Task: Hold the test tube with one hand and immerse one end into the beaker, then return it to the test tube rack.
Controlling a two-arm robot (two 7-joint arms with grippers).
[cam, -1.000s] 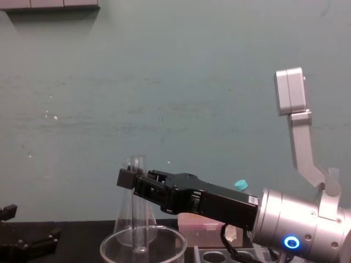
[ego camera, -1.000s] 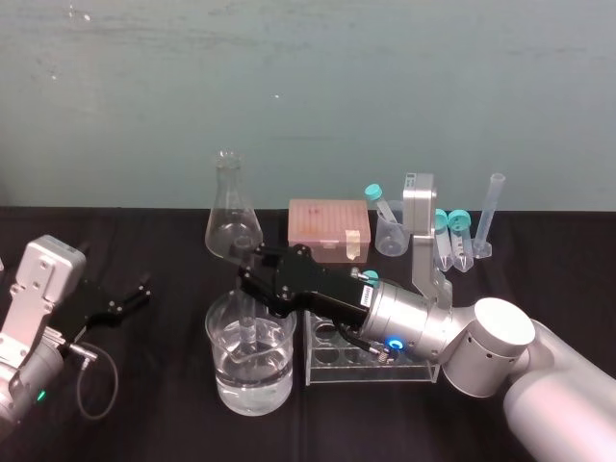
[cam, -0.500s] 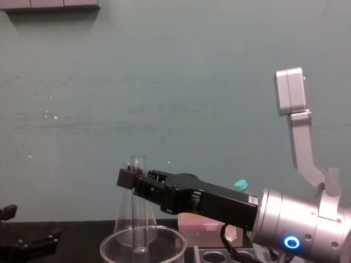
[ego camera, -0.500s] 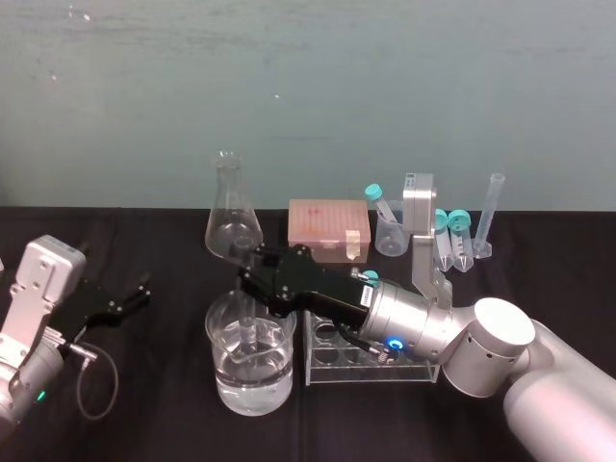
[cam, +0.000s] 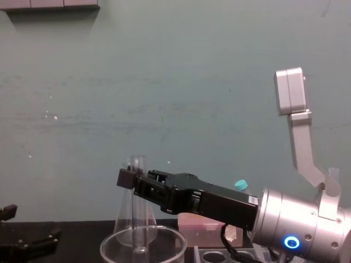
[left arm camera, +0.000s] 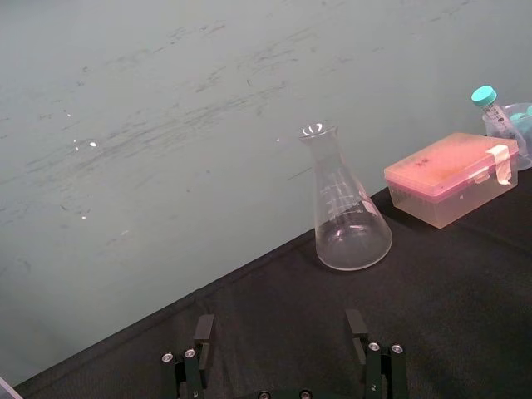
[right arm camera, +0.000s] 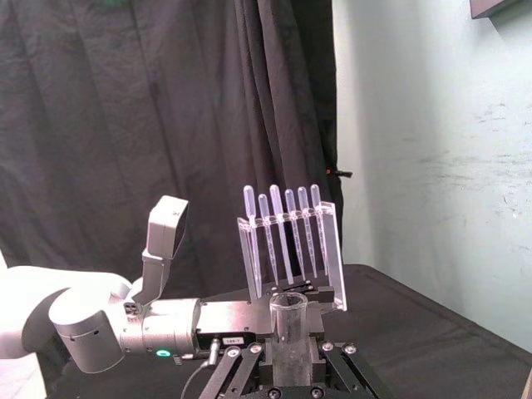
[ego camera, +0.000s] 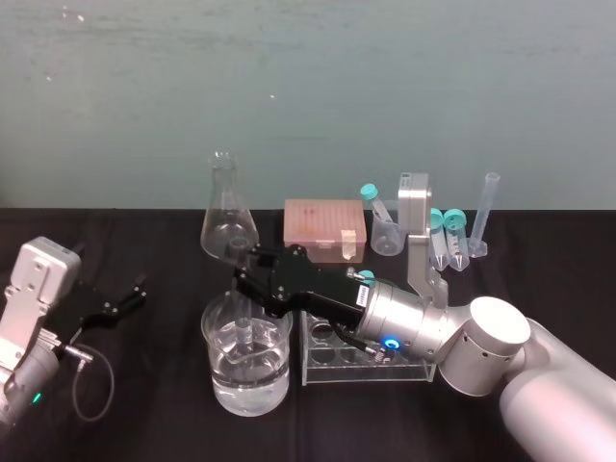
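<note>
**Now: test tube held upright with its lower end in the beaker**

Reaching in from the right across the black table, the right gripper (ego camera: 248,285) has its two fingers closed on the test tube (ego camera: 243,333), clamping it below the open lip. The chest view shows the test tube (cam: 137,167) standing upright, its flared top clear above the right gripper (cam: 131,179) and its rounded bottom below the rim of the beaker (cam: 109,249). From the right wrist camera, the tube's open mouth (right arm camera: 289,304) sits squarely between the black fingers (right arm camera: 243,366).

The beaker (ego camera: 214,375) stands near the table's front edge and holds clear liquid in its lower part. The tube's end is inside the glass wall, close to the liquid's surface; whether it breaks that surface cannot be told.

Just right of the beaker, under the right forearm, the test tube rack (ego camera: 322,358) shows rows of round holes.

Behind them, near the wall, stand a conical flask (ego camera: 229,226), a pink box (ego camera: 325,223), teal-capped tubes (ego camera: 443,236) and a thin graduated cylinder (ego camera: 487,214).

The left gripper (ego camera: 120,303) rests low at the table's left side, well apart from the beaker. Its fingers (left arm camera: 199,357) are spread open and hold nothing, pointing toward the conical flask (left arm camera: 349,216).
</note>
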